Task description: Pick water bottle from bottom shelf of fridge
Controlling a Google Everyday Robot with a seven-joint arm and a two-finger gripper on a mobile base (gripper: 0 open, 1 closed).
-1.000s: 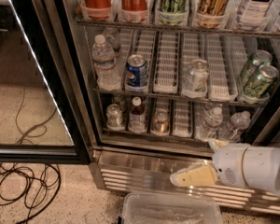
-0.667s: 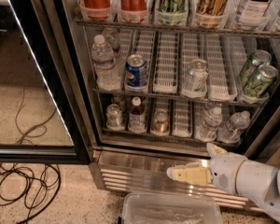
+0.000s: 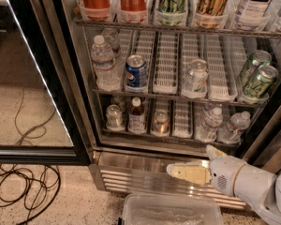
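Below the bottom shelf's (image 3: 178, 138) front edge, our gripper (image 3: 199, 163) hangs with fingers apart, clear of the water bottle (image 3: 209, 124).

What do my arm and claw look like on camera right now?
The claw, low right before the steel base grille, has flat pale-yellow fingers. Behind it is a rounded white wrist housing with a small perforated patch. No cables or markings show.

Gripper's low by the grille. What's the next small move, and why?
Probably raise the gripper and ease it toward the water bottle. The gripper sits in front of the grille, below the bottom shelf, and the bottle stands almost directly above it, at the shelf's front.
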